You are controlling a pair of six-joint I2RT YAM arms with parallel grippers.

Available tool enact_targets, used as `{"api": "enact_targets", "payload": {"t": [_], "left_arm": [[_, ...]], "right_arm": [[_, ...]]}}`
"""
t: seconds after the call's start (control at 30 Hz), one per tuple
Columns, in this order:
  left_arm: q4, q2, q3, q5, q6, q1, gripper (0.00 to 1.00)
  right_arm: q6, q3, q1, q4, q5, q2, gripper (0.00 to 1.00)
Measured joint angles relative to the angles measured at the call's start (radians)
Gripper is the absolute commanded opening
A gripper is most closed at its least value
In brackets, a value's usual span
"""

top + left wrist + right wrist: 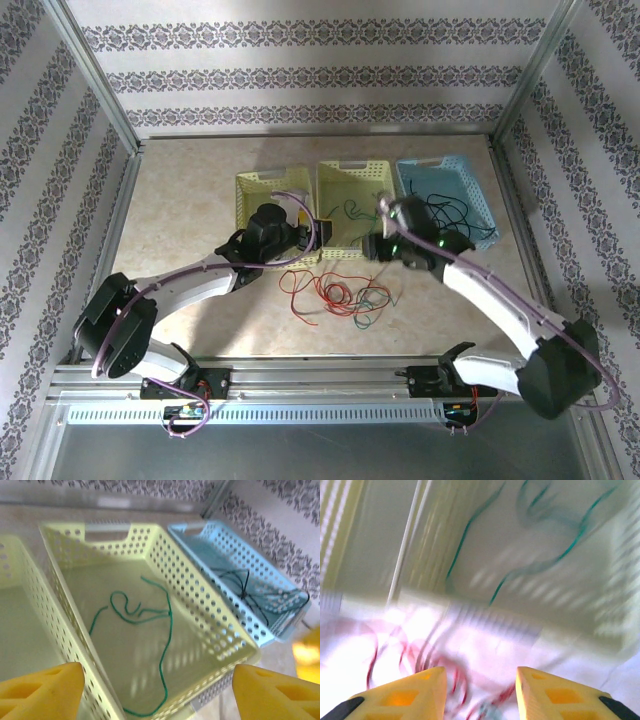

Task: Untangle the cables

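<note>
A loose tangle of red and green cables (pixel 335 295) lies on the table in front of the baskets. One green cable (pixel 167 630) lies curled inside the middle yellow basket (pixel 210 605), and a black cable (pixel 245 592) lies in the blue basket (pixel 280 587). My left gripper (pixel 312 232) hovers at the near rim of the middle yellow basket, open, its yellow fingers (pixel 42 690) wide apart with nothing between them. My right gripper (pixel 378 245) sits at that basket's front right corner, above the tangle. In the blurred right wrist view its jaws (pixel 481 695) stand apart over red cables (pixel 450 675), holding nothing.
Three perforated baskets stand in a row at the back: a left yellow basket (pixel 268 195), the middle yellow basket (pixel 330 175) and the blue basket (pixel 480 200). Metal frame posts and patterned walls enclose the table. Bare table surface (pixel 180 220) lies to the left.
</note>
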State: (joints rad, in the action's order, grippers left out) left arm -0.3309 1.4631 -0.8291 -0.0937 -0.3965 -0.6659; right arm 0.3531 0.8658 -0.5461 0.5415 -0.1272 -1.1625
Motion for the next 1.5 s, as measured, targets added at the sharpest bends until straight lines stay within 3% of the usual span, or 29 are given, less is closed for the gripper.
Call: {"api": "enact_targets", "payload": {"t": [0.1,0.27,0.67,1.0,1.1,1.3,1.5], "left_arm": [[0.015,0.024,0.000,-0.008,0.001,-0.010,0.77],[0.039,0.064,-0.002,-0.007,0.017,-0.042,0.77],[0.058,0.080,-0.011,0.002,0.031,-0.072,0.77],[0.058,0.079,-0.011,0.010,0.031,-0.073,0.78],[0.058,0.079,-0.011,0.015,0.031,-0.073,0.78],[0.058,0.079,-0.011,0.016,0.031,-0.073,0.78],[0.059,0.079,-0.013,-0.054,0.055,-0.073,0.78]], "right_arm": [[0.047,-0.139,-0.105,0.042,-0.021,0.058,0.43],[0.112,-0.236,-0.111,0.078,0.010,0.061,0.50],[0.053,-0.162,-0.111,0.064,0.141,-0.122,0.53],[0.028,-0.122,-0.111,0.050,0.155,-0.226,0.53],[0.027,-0.117,-0.111,0.050,0.146,-0.256,0.45],[0.029,-0.113,-0.111,0.054,0.127,-0.264,0.01],[0.036,-0.099,-0.111,0.120,0.129,-0.165,0.00]]}}
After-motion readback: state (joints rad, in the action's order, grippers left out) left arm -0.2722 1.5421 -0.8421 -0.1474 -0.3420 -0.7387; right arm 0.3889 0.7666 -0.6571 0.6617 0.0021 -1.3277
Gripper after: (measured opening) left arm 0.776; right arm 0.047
